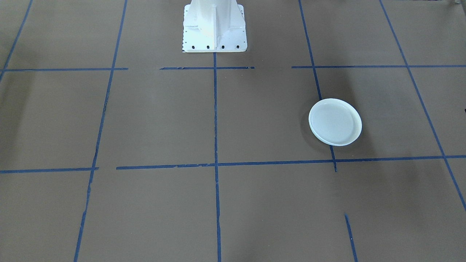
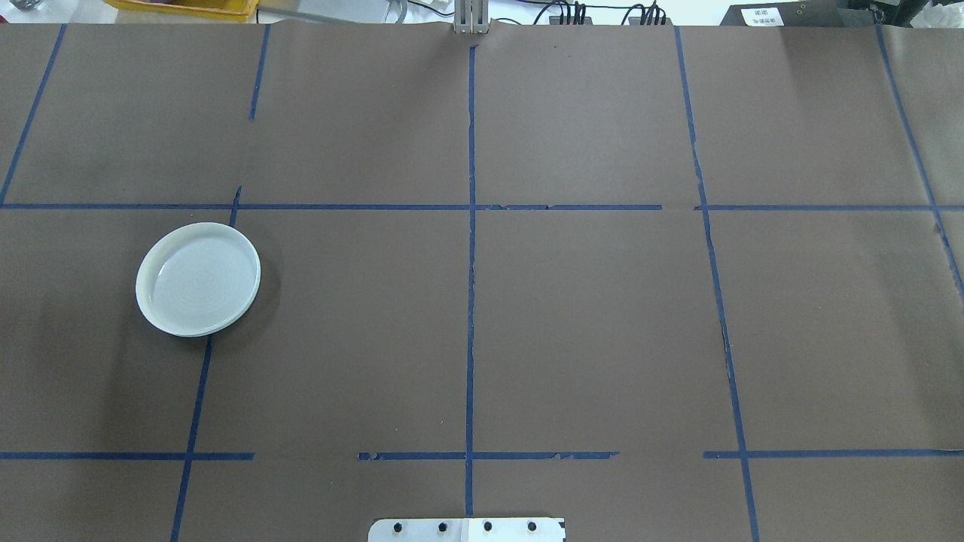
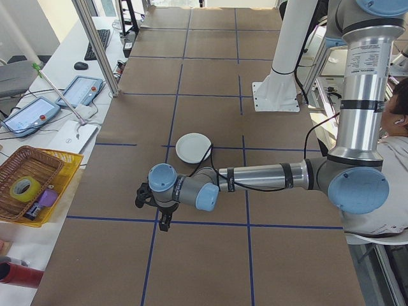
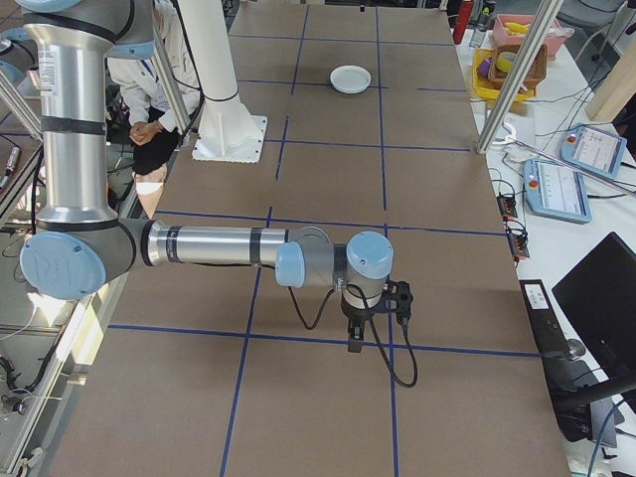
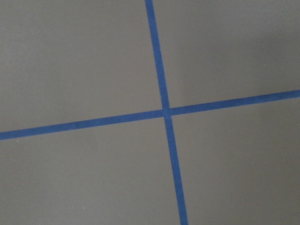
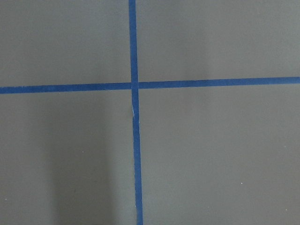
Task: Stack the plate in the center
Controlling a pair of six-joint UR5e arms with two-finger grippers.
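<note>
A: The smooth, round, white plate [image 2: 198,279] with the shallow raised rim is lying on the left side of the brown paper-covered table [image 2: 587,316], straddling a blue tape line [image 2: 194,406] and well apart from the middle. An edge showing under its rim is hinting at more than one plate there, though I cannot say for sure.

B: Then the left gripper [image 3: 155,205] should be coming down over one rim edge, pinching the lip and lifting level before carrying it toward the centre cross.

A: That gripper is hanging nearer than the plate in the left side view, and the right gripper [image 4: 371,316] is far away at the other end.

B: Are their fingers apart or together?

A: I cannot tell; only the side views are showing them, and both wrist cameras are seeing nothing but tape crossings.
</note>
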